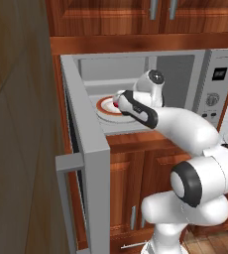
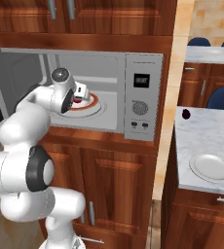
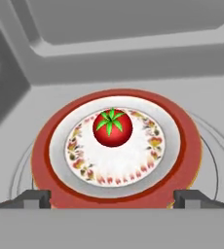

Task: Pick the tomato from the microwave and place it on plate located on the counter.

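Right base view: tomato [image 2: 77, 101] mostly arm-hidden

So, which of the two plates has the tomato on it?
The red-rimmed plate inside the microwave carries the tomato. The plain pale plate lies bare on the counter, to the right.

A: Anything readable on the microwave [image 2: 109, 92]?

B: No. Its dark display [image 2: 141, 80] shows faint, blurred characters, with no digits or words I can make out.

A: The dial [image 2: 140, 107] and the buttons [image 2: 139, 125] under it?

B: Too small and blurred for any marks. The red-rimmed plate [image 3: 116, 155] carries a floral pattern, no lettering.
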Available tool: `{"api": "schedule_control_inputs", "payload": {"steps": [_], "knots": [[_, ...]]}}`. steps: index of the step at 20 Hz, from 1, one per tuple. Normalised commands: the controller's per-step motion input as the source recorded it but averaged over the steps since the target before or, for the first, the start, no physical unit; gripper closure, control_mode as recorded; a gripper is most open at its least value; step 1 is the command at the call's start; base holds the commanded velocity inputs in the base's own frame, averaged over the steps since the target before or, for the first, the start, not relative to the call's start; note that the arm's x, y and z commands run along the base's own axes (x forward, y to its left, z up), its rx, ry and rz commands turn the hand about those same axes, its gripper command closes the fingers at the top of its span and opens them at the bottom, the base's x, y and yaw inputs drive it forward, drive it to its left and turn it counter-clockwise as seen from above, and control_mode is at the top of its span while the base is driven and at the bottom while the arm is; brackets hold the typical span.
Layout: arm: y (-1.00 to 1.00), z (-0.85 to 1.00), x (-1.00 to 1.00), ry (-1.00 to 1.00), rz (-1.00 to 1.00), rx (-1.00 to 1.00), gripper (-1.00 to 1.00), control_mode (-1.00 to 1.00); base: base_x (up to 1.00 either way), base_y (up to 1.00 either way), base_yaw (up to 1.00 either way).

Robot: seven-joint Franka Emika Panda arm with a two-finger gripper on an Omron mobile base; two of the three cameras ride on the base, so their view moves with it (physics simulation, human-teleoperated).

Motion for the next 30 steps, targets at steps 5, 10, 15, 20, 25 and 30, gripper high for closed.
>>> {"api": "schedule_control_inputs", "payload": {"steps": [5,10,15,20,25,30], "knots": [[0.00,-0.31,0.37,0.04,0.00,0.00,-1.00,-1.00,0.00,0.00,0.00],[0.01,-0.30,0.33,0.00,0.00,0.00,-1.00,-1.00,0.00,0.00,0.00],[0.07,0.00,0.42,0.04,0.00,0.00,-1.00,-1.00,0.00,0.00,0.00],[0.12,0.00,0.41,0.05,0.00,0.00,-1.00,-1.00,0.00,0.00,0.00],[0.03,-0.11,0.30,0.01,0.00,0.00,-1.00,-1.00,0.00,0.00,0.00],[0.02,-0.23,0.13,0.00,0.00,0.00,-1.00,-1.00,0.00,0.00,0.00]]}}
